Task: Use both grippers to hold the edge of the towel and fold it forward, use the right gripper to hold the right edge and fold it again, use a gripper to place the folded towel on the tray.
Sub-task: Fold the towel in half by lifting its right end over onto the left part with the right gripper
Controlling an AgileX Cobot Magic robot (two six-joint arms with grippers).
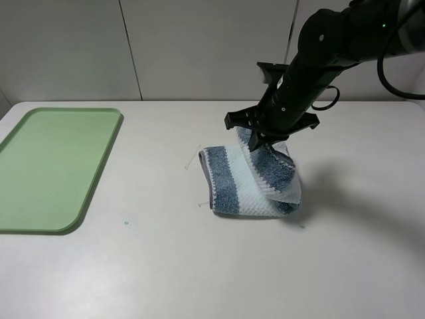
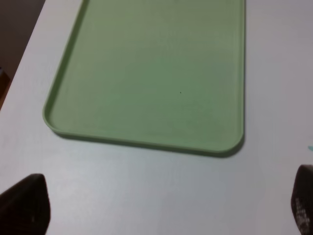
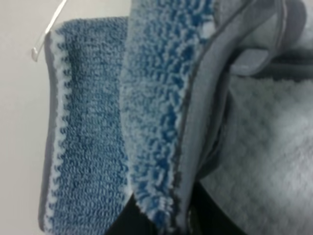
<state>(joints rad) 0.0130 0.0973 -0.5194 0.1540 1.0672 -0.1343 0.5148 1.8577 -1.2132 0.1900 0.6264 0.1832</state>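
First fold: judged done; the blue-and-whitish striped waffle towel (image 1: 249, 189) lies doubled on the white counter (image 1: 166, 266), right of centre.
Second fold: under way; the black right hand (image 1: 255, 143) pinches the grey piped edge (image 3: 195, 122), lifted above the lower layers.
Left hand (image 2: 164, 205): fingers wide, holding nothing.
Remaining: lay the edge down, then carry the towel to the flat light-green plastic tray (image 1: 53, 166), well apart.

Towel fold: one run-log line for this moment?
right claw: shut on towel edge, raised | left claw: open, near tray | towel: not yet on tray
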